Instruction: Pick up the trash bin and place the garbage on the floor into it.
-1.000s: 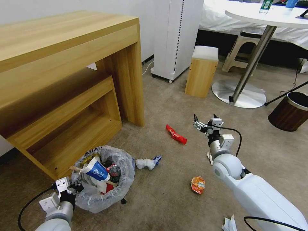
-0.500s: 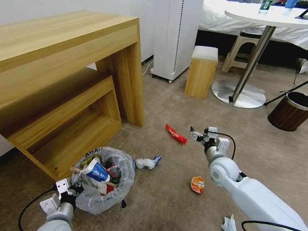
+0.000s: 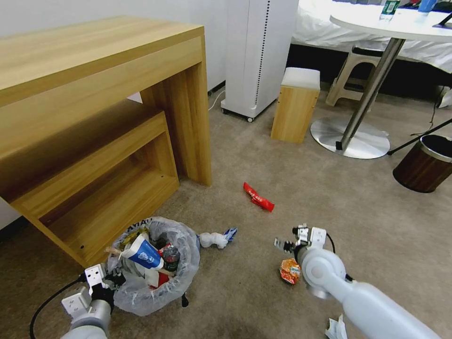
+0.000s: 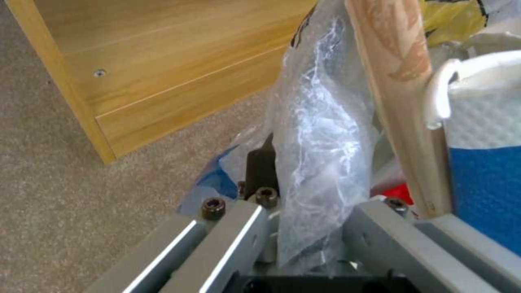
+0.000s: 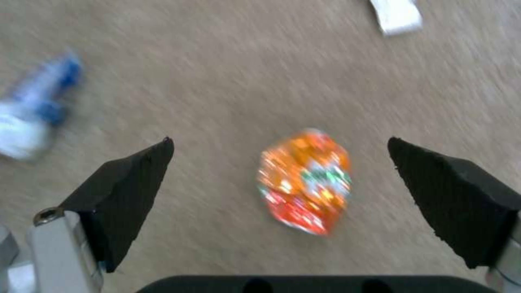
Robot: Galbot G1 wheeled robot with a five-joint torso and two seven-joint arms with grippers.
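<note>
Pulled back nearer, right gripper [image 5: 279,183] hovers wide open and empty over the orange wrapper [image 5: 305,181], while left gripper [image 4: 304,228] pinches the trash bin [image 3: 150,263] rim, ready to receive.

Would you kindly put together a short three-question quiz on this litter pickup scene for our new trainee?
1. True or false: the right hand is already closed on the orange wrapper.
2. Multiple choice: what does the left hand hold? A) the red wrapper B) the bagged rim of the trash bin C) the crumpled tissue
3. Short answer: which item of garbage lies between the trash bin and the orange wrapper on the floor?

Key
1. False: its fingers stand apart, either side of the wrapper, which lies on the carpet.
2. B.
3. The crumpled tissue with a blue scrap, close beside the bin.
</note>
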